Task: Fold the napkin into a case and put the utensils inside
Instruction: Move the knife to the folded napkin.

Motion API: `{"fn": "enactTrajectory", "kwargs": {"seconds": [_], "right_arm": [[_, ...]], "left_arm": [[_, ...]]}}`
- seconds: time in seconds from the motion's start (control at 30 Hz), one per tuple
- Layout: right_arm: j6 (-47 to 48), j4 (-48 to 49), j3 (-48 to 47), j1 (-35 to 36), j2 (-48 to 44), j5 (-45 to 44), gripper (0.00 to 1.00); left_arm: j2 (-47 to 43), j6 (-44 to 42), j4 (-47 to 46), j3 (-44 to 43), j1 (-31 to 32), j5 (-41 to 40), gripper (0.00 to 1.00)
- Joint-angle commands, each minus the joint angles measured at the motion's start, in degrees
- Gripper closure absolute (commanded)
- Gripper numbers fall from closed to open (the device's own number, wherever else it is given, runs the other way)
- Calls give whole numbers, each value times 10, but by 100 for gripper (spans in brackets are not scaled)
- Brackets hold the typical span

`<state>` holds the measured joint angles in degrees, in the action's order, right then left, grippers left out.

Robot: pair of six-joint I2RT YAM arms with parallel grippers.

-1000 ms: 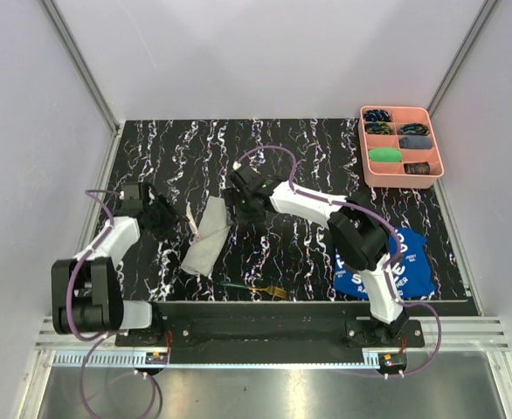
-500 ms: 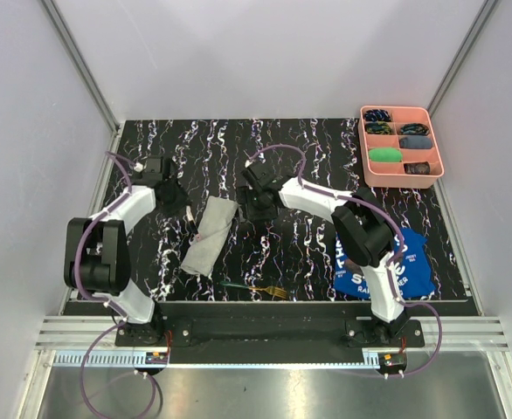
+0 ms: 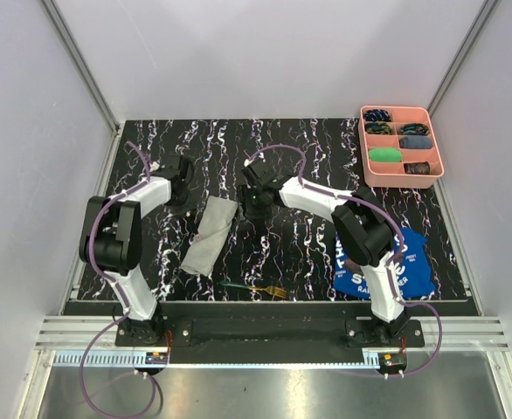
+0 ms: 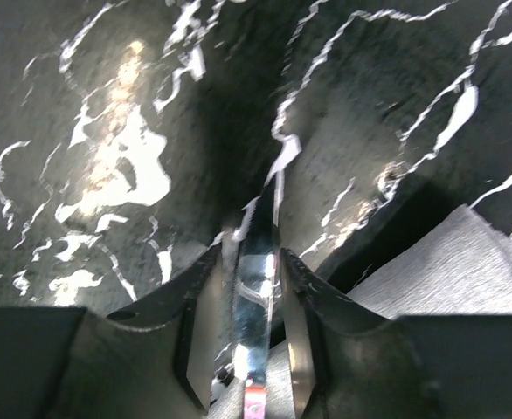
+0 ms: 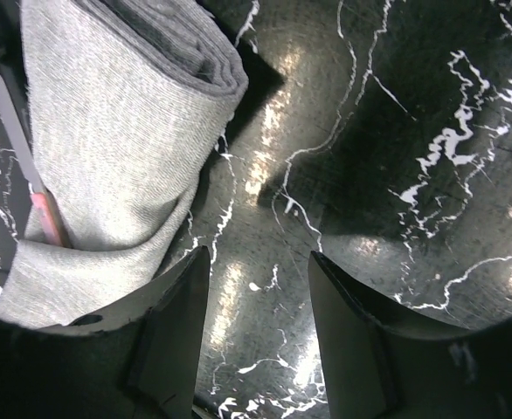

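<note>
The napkin lies folded into a narrow grey case on the black marbled table, also seen in the right wrist view and the left wrist view. The pink-handled knife has its handle tucked into the fold, and its silver blade sticks out. My left gripper straddles that blade, jaws close on either side with a thin gap showing. My right gripper hangs open over bare table just right of the napkin. The green-handled fork lies near the front edge.
A pink compartment tray with small items stands at the back right. A blue printed cloth lies at the front right, partly under the right arm. Metal rails border the table.
The left arm has swung away from the front toward the back, ending at the napkin's upper left with narrower jaws. The right gripper has drawn slightly back and narrowed. The napkin has not moved.
</note>
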<state>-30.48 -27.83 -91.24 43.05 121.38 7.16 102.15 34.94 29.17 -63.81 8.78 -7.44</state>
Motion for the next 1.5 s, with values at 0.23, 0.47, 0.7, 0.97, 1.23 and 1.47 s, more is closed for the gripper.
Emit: {"fn": "enactTrajectory", "kwargs": {"seconds": [0.23, 0.47, 0.7, 0.97, 1.23, 1.47], "right_arm": [[-25, 23, -44, -5, 31, 40, 46], [-27, 24, -49, -8, 32, 39, 47], [-29, 27, -49, -9, 34, 40, 48], [-36, 31, -57, -9, 51, 60, 48], [-37, 45, -61, -9, 64, 77, 51], [-34, 52, -82, -9, 81, 87, 51]], "left_arm": [[11, -22, -2, -29, 12, -28, 75], [24, -39, 8, -29, 16, -38, 76], [30, -39, 16, -28, 26, -52, 67], [27, -34, 5, -23, 30, -50, 77], [-34, -37, 0, -17, 34, -67, 95], [-98, -49, -3, -3, 55, -82, 100]]}}
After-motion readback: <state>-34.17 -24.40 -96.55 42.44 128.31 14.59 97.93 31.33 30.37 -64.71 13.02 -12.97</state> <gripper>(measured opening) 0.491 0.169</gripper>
